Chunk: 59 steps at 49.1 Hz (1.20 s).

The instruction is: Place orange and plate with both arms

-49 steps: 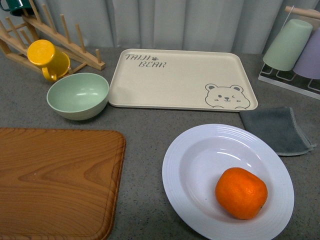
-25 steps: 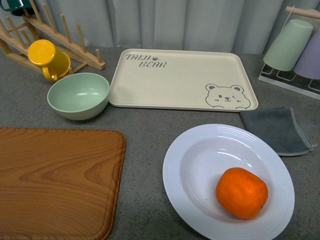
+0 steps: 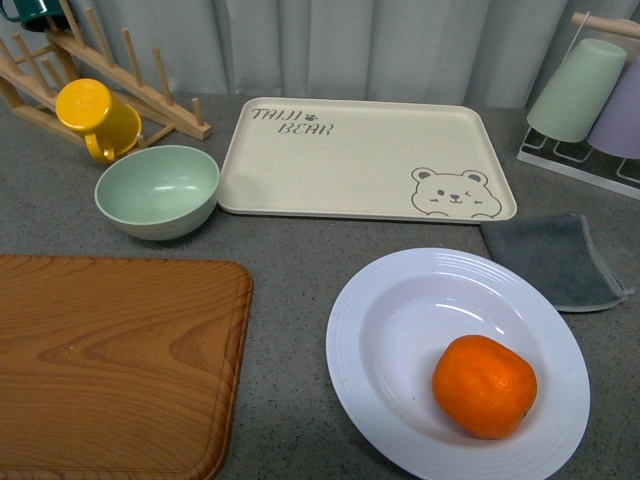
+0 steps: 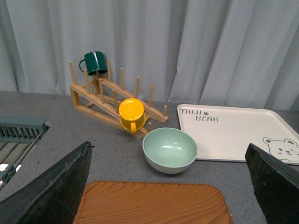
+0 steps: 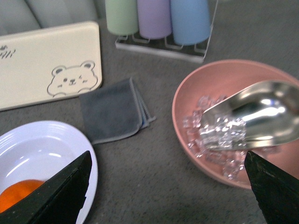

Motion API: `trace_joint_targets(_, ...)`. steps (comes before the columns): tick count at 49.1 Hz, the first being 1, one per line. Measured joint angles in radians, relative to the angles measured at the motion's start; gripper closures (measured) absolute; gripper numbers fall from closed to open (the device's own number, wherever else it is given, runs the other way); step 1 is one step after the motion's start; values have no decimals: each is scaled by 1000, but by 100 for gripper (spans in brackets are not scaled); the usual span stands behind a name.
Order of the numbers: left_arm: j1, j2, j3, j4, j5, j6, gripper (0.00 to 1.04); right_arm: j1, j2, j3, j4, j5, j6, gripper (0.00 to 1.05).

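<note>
The orange [image 3: 484, 386] lies in the large white ribbed plate [image 3: 350, 330] at the front right of the grey counter. Neither gripper shows in the front view. In the right wrist view the plate's rim [image 5: 70, 140] and a sliver of the orange [image 5: 14, 196] show by one finger; my right gripper [image 5: 168, 196] is open and empty, above bare counter between the plate and a pink bowl. My left gripper [image 4: 168, 196] is open and empty, held above the wooden cutting board [image 4: 154, 205], apart from it.
A cream bear-printed tray [image 3: 360, 160] lies at the back, a pale green bowl [image 3: 157, 190] and a yellow mug [image 3: 95, 118] on a wooden rack [image 3: 130, 85] at the back left. A grey cloth [image 3: 555, 258] lies right of the plate. A pink bowl of ice with a metal scoop [image 5: 233, 121] is further right, and cups [image 5: 156, 16] stand on a rack.
</note>
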Motion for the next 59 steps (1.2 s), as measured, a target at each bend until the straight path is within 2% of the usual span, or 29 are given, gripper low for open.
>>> trace_joint_targets(10,0,0,0,0,0,0,6,-53,483,125,5,-183,45,9)
trace_joint_targets(18,0,0,0,0,0,0,6,-13,854,209,84,-283,66,9)
trace_joint_targets(37,0,0,0,0,0,0,6,110,1190,288,274,-314,137,9)
trace_joint_targets(48,0,0,0,0,0,0,6,136,1313,327,374,-364,171,9)
trace_joint_targets(59,0,0,0,0,0,0,6,160,1363,362,406,-381,195,9)
